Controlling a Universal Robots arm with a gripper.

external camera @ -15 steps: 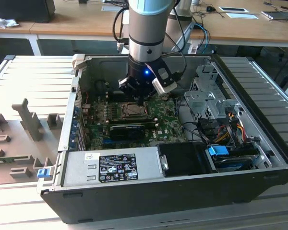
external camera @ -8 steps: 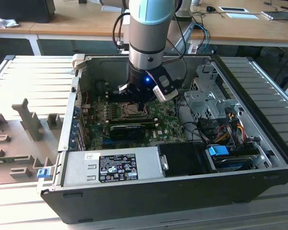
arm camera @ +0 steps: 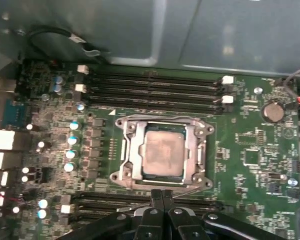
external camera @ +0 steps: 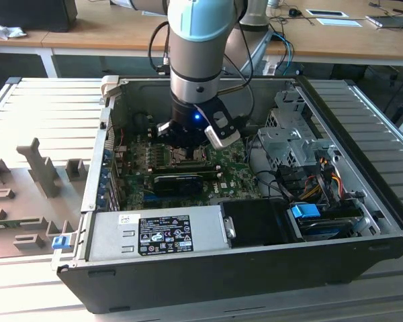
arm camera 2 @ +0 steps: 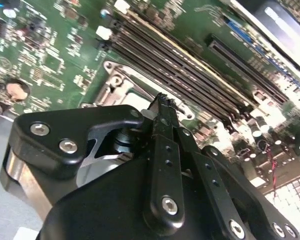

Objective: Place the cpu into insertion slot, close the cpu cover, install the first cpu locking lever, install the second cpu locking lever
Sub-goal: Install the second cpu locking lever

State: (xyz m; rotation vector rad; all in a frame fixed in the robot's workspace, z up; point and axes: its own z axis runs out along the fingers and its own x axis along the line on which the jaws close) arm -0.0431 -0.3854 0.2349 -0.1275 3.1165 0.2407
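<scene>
A: Exterior view first: what do you have in front of you?

B: You have an open computer case (external camera: 363,248) lying on a ribbed grey desk (external camera: 33,107), with the arm (external camera: 198,47) reaching down into it over the green motherboard (external camera: 235,181).

A: And where is your gripper?

B: Your gripper (arm camera: 161,192) hangs low over the board, just beside the insertion slot (arm camera: 121,176). In both wrist views its black fingers (arm camera 2: 162,107) are pressed together with nothing between them.

A: Where is the cpu?

B: In the first wrist view your cpu (arm camera: 162,154) lies flat inside the slot, its dull silver top facing up. The cpu cover (arm camera: 135,150) lies down around it, framing the chip in its square window.

A: What sits nearby?

B: Long black memory slots (arm camera: 155,85) run along the far side of the socket, and another bank lies on the gripper's side. A round coin battery (arm camera: 272,111) sits well apart from the socket.
</scene>
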